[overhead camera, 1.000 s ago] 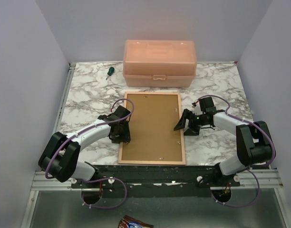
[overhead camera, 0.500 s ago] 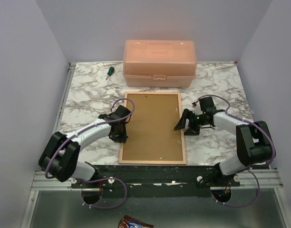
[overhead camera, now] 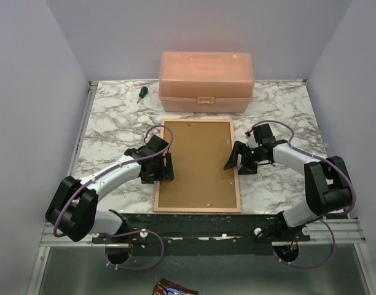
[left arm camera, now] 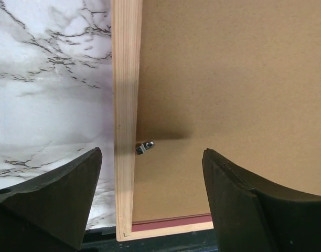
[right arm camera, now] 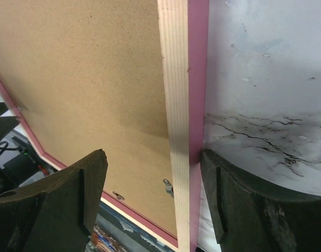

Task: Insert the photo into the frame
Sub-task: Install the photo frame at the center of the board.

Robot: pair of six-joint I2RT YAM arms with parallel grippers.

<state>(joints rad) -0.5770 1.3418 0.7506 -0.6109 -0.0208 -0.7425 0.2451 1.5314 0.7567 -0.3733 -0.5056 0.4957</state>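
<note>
The frame (overhead camera: 197,211) lies back up in the middle of the marble table, with a brown backing board (overhead camera: 199,163) filling it. The photo is hidden. My left gripper (overhead camera: 165,167) is open and straddles the frame's left rail (left arm camera: 126,105); one finger is over the marble, the other over the board (left arm camera: 228,94). A small metal tab (left arm camera: 143,147) sits between them. My right gripper (overhead camera: 233,158) is open astride the right rail (right arm camera: 176,79). Its outer finger (right arm camera: 239,199) rests against the pink side and its inner finger hangs above the board (right arm camera: 82,68).
A translucent orange box (overhead camera: 206,82) stands behind the frame, and a green-handled screwdriver (overhead camera: 141,92) lies at the back left. The frame's near end reaches the table's front edge (overhead camera: 194,216). A snack wrapper (overhead camera: 172,287) lies below the table.
The left gripper's jaws narrowed, then spread wide, and it shifted slightly right and away from the arm bases over the frame's left rail. The right gripper and the frame have held still.
</note>
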